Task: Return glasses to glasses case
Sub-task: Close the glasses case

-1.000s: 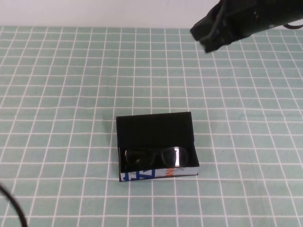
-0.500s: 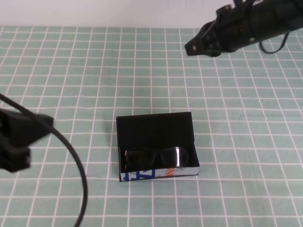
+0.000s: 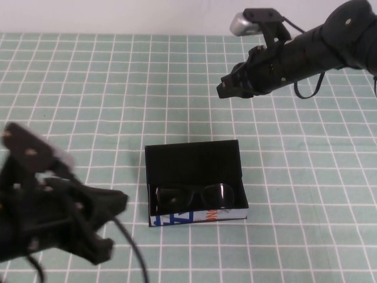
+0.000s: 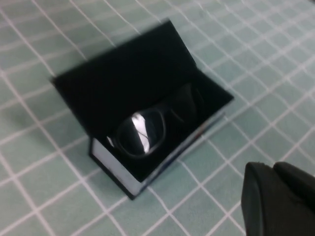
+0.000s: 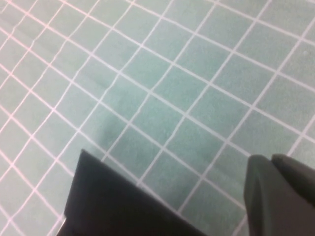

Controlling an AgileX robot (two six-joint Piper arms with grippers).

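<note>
The glasses case [image 3: 192,162] lies open mid-table, its black lid leaning back and its white printed side [image 3: 194,216] facing me. The glasses [image 3: 194,194] lie folded inside it along the front wall. In the left wrist view the case [image 4: 118,78] and the glasses [image 4: 146,131] show clearly. My left gripper [image 3: 118,203] hovers well above the table, just left of the case, shut and empty; it also shows in the left wrist view [image 4: 273,172]. My right gripper [image 3: 226,89] is shut and empty, raised behind and to the right of the case. The right wrist view shows this gripper [image 5: 268,164] and a corner of the lid [image 5: 113,204].
The table is covered by a green cloth with a white grid [image 3: 88,88]. A pale wall [image 3: 118,15] runs along the far edge. The left arm's black cable [image 3: 138,262] hangs near the front edge.
My left arm has swung in from the lower left edge toward the case. My right arm has come lower and stretched left. The case and glasses have not moved.
</note>
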